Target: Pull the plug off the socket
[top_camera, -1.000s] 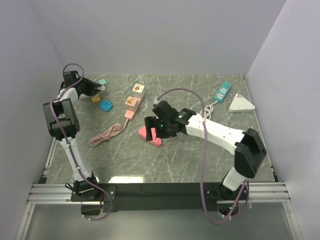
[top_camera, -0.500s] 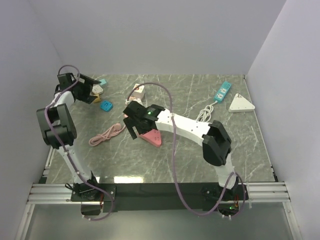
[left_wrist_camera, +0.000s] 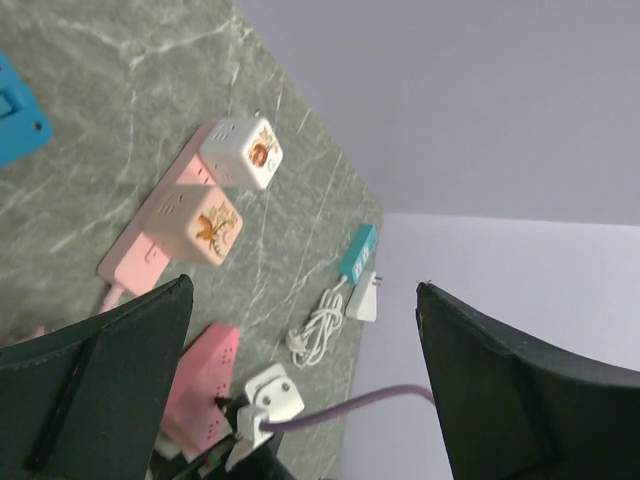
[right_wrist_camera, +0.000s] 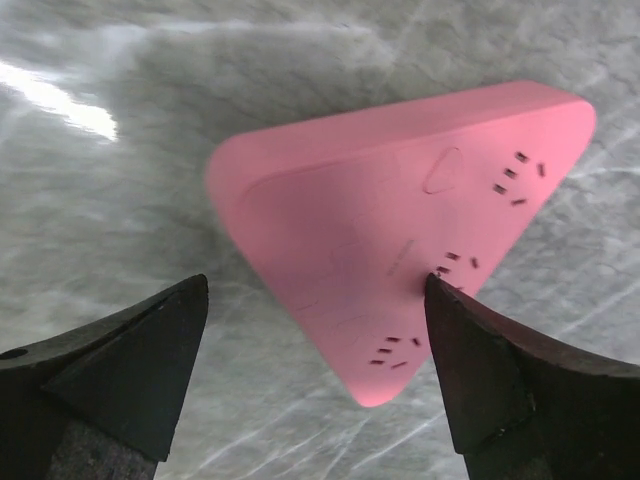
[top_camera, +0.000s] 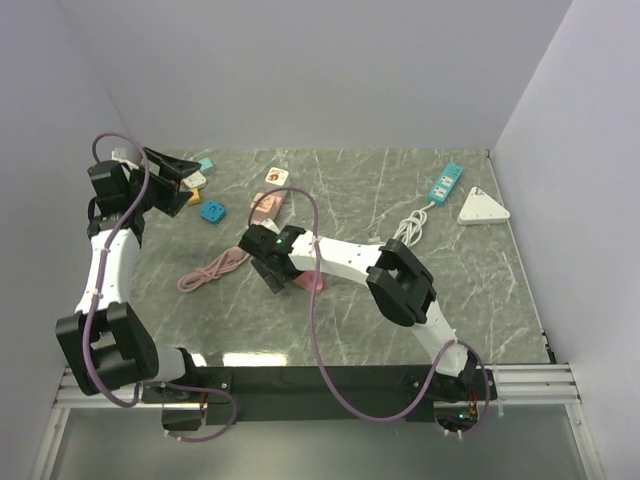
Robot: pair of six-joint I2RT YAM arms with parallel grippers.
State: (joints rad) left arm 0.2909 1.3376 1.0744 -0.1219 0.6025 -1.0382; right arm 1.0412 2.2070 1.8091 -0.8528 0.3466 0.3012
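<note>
While both white cube plugs, the far one [left_wrist_camera: 241,152] and the near one [left_wrist_camera: 205,224], sit on the pink socket strip [left_wrist_camera: 133,247], I judge the task well along: the plugs are off the pink triangular block and neither arm holds anything. The strip lies toward the back left of the surface [top_camera: 350,330], its pink cord [top_camera: 212,268] coiled in front of it.

The left fingers [left_wrist_camera: 110,380] are spread wide in the air, well above and to the left of the strip and aimed roughly its way. The right fingers [right_wrist_camera: 120,370] are also apart, hanging over the pink triangular socket block [right_wrist_camera: 400,250], one on each side and neither touching it. That block shows only bare slots (no plug in it, as far as the right wrist view reaches). What is left, then, is little: close on the emptied triangular block and take it away, probably to the right.

The pins of both cubes are hidden, so I cannot tell how deeply they are seated. From above, the right arm covers most of the triangular block, and its purple cable [top_camera: 300,200] loops across the strip. The left wrist view cuts the block off behind its own finger.
</note>
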